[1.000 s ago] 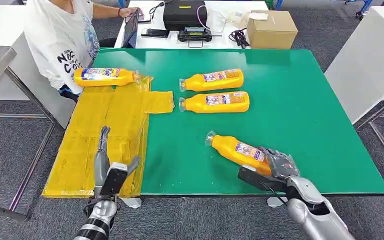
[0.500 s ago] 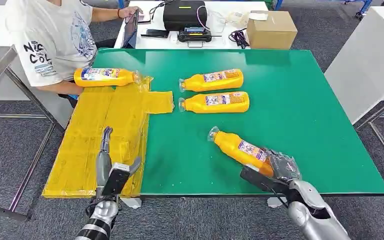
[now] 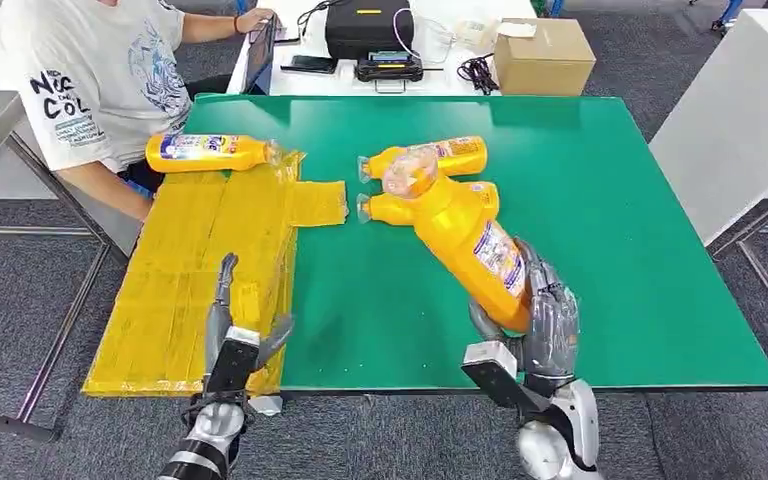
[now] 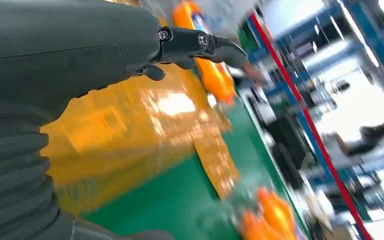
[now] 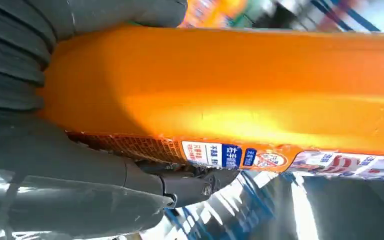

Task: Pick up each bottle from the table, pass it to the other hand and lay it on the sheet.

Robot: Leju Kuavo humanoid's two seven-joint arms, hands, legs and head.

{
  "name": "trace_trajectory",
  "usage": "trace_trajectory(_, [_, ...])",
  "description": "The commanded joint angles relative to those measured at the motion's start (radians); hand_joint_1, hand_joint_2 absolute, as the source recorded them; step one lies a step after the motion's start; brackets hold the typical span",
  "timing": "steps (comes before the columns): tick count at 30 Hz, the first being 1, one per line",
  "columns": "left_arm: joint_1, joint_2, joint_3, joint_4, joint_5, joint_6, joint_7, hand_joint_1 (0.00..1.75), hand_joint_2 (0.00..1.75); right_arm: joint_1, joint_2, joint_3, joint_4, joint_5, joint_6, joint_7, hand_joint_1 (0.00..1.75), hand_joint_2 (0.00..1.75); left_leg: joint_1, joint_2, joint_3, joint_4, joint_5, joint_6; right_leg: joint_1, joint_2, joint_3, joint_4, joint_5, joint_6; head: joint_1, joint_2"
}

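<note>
My right hand (image 3: 543, 322) grips the base of an orange bottle (image 3: 465, 236) and holds it lifted above the green table (image 3: 600, 200), its clear cap tilted up and away. The right wrist view shows the same bottle (image 5: 230, 95) pressed in my right hand (image 5: 55, 165). Two more orange bottles (image 3: 430, 158) (image 3: 475, 197) lie side by side on the green table behind it. Another orange bottle (image 3: 207, 152) lies at the far end of the yellow sheet (image 3: 200, 270). My left hand (image 3: 230, 335) hovers open over the sheet's near edge, fingers (image 4: 200, 42) spread.
A person in a white shirt (image 3: 90, 70) sits at the far left corner, one arm near the sheet. A white table behind carries a black case (image 3: 368, 30), a cardboard box (image 3: 543, 55) and cables. Grey carpet surrounds the table.
My right hand has raised the bottle off the table and swung it upright toward the middle. My left hand has edged slightly right. The person has shifted left.
</note>
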Motion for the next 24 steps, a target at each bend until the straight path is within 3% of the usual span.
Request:
trace_trajectory(1, [0.032,0.008,-0.058,-0.158,0.187,-0.395,0.094,0.0,1.75,-0.008,0.065,-0.132,-0.055,-0.032,-0.02,-0.04,1.75,1.75,0.001,0.0,0.001,0.001,-0.001,-0.002,0.001,0.0,0.001,0.0,-0.001,-0.002,0.0,0.0])
trace_trajectory(7, [0.069,0.063,-0.124,-0.281,0.446,-0.749,0.18,0.0,1.75,-0.012,0.091,-0.138,0.092,-0.063,0.035,-0.09,1.75,1.75,0.002,0.003,0.004,-0.001,-0.002,-0.003,0.002,0.002,0.004,-0.002,0.0,-0.003,0.0,0.0])
trace_trajectory(15, [0.07,0.066,-0.128,-0.284,0.458,-0.764,0.179,0.0,1.75,-0.01,0.099,-0.132,0.105,-0.071,0.044,-0.099,1.75,1.75,0.001,0.002,0.002,-0.001,-0.001,-0.002,0.002,0.001,0.002,-0.001,0.0,-0.002,0.0,0.0])
trace_trajectory(20, [0.055,0.06,-0.153,-0.268,0.51,-0.815,0.184,0.0,1.75,-0.027,0.181,-0.032,0.311,-0.092,0.111,-0.143,1.75,1.75,0.001,0.003,0.003,-0.001,-0.001,-0.002,0.002,0.002,0.002,-0.002,0.0,-0.002,0.0,0.0])
trace_trajectory(24, [0.054,0.059,-0.154,-0.268,0.51,-0.814,0.183,0.0,1.75,-0.026,0.187,-0.028,0.316,-0.089,0.105,-0.146,1.75,1.75,0.002,0.003,0.002,-0.001,-0.001,-0.001,0.002,0.002,0.002,-0.001,0.0,-0.002,0.0,0.0])
